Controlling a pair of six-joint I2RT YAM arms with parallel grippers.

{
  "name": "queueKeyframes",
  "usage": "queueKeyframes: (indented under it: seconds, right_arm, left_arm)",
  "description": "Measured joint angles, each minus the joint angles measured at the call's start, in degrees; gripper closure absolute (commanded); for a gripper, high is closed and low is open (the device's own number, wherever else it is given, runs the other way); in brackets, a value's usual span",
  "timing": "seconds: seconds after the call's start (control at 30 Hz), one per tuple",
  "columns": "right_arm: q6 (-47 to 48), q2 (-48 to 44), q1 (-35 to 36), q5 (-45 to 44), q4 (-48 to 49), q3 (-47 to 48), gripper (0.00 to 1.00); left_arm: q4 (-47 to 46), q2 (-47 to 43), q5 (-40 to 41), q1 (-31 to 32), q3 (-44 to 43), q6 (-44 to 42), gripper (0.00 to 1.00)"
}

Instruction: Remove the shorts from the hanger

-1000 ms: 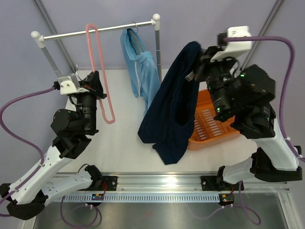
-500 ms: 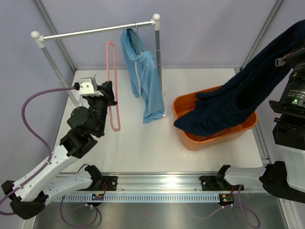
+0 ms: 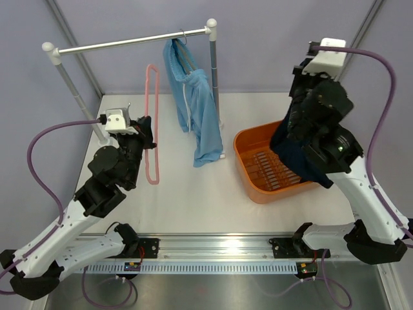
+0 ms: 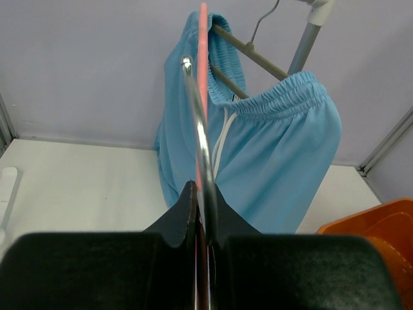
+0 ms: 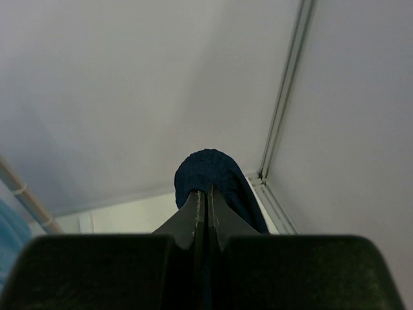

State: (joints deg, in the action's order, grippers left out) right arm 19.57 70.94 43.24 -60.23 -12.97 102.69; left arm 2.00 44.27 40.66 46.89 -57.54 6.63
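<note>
The dark navy shorts [image 3: 301, 161] hang bunched from my right gripper [image 5: 208, 192], which is shut on a fold of them [image 5: 210, 171] over the right side of the orange basket [image 3: 253, 183]. The light sky blue shorts [image 3: 197, 106] still hang on a grey hanger [image 4: 253, 55] at the right end of the rail [image 3: 122, 43]. My left gripper [image 3: 147, 131] is shut on a bare pink hanger [image 3: 151, 123], held upright left of the blue shorts [image 4: 277, 148]. In the left wrist view the pink hanger [image 4: 203, 77] with its metal hook rises from between the shut jaws [image 4: 201, 194].
The clothes rack stands at the back of the white table, one post [image 3: 213, 71] right beside the blue shorts, the other [image 3: 71, 90] behind my left arm. The basket's corner [image 4: 387, 226] shows right of the shorts. Grey walls close in the back and sides.
The pink hanger moved right and down with my left gripper. My right arm swung far right with the navy shorts, then back over the basket.
</note>
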Motion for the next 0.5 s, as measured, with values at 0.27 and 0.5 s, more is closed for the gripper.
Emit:
queueKeyframes:
  seconds: [0.27, 0.5]
  right_arm:
    - [-10.43, -0.44, -1.75, 3.26, -9.07, -8.26, 1.0]
    - [-25.18, -9.42, -4.5, 4.26, -18.05, -21.79, 0.9]
  left_arm:
    - [9.25, -0.57, -2.12, 0.0, -3.28, 2.32, 1.0]
    - [19.52, -0.63, -3.32, 0.0, -8.55, 4.92, 1.0]
